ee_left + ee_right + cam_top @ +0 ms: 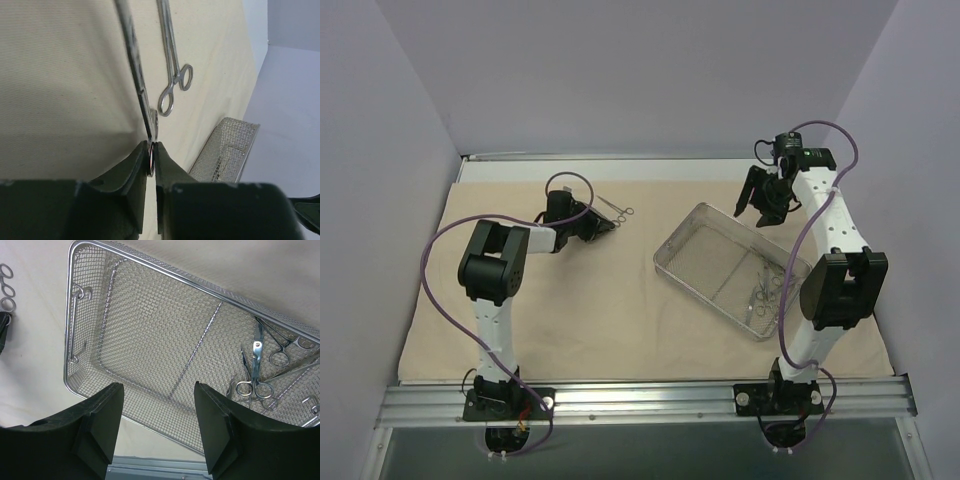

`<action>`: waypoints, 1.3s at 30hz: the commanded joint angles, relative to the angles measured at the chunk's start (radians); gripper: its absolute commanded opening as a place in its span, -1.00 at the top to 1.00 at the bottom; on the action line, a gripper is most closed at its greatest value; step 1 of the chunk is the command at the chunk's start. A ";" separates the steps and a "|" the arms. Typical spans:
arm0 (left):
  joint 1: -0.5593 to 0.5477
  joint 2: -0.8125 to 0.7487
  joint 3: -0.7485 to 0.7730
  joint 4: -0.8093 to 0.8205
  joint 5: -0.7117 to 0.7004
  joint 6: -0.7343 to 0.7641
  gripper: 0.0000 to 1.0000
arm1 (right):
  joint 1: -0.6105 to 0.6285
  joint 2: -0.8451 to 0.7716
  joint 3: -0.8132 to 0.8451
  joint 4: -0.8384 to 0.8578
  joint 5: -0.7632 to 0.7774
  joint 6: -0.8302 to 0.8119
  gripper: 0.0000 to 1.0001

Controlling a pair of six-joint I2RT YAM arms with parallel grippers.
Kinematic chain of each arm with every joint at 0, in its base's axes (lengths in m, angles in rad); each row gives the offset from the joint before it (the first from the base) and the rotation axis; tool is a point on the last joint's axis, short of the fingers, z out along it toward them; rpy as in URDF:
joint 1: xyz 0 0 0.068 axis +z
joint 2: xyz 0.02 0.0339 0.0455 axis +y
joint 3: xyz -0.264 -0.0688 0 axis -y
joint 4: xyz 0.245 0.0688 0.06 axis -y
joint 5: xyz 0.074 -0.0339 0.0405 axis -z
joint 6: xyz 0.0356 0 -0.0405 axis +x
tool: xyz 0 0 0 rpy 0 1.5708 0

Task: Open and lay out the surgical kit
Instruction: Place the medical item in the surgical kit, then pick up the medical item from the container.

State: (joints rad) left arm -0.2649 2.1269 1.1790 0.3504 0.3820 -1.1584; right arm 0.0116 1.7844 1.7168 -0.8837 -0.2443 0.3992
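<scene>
The beige cloth wrap [600, 310] lies spread flat over the table. On it at the back left, my left gripper [610, 224] is low, its jaws almost together on the ring handle of a steel forceps [135, 55] that stretches away over the cloth. A second forceps [172, 65] lies loose just right of it. The wire-mesh tray [678, 234] stands right of centre, with several scissors and forceps [765, 287] bunched at its near right end. My right gripper [159, 385] hangs open above the tray's far edge, with nothing between its fingers [102, 415].
The tray's left half [66, 340] holds nothing but its wire handle. Grey walls close in the back and both sides. A metal rail [650, 395] runs along the near table edge, where both arm bases are fixed.
</scene>
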 commanded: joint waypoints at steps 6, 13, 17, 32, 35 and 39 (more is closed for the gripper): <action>0.013 -0.004 0.030 -0.106 -0.014 0.042 0.25 | -0.007 -0.042 -0.016 -0.021 -0.010 -0.007 -0.17; 0.015 -0.015 0.051 -0.194 -0.031 0.086 -0.25 | -0.007 -0.042 -0.019 -0.021 -0.009 -0.005 -0.17; 0.023 -0.039 0.080 -0.344 -0.042 0.114 -0.36 | -0.007 -0.043 -0.019 -0.024 -0.003 -0.003 -0.17; 0.015 -0.367 0.148 -0.860 -0.193 0.503 -0.43 | -0.105 -0.097 -0.178 -0.138 0.226 -0.066 -0.08; 0.015 -0.442 0.154 -0.864 -0.144 0.659 -0.39 | -0.140 -0.150 -0.302 -0.081 0.211 -0.095 0.26; 0.015 -0.498 0.169 -0.837 0.000 0.772 -0.37 | -0.139 -0.177 -0.423 0.027 0.154 -0.097 0.35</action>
State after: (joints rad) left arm -0.2516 1.6657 1.3155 -0.4713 0.2855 -0.5488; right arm -0.1448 1.6630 1.3521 -0.9131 -0.0853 0.3302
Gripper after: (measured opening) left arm 0.688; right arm 0.310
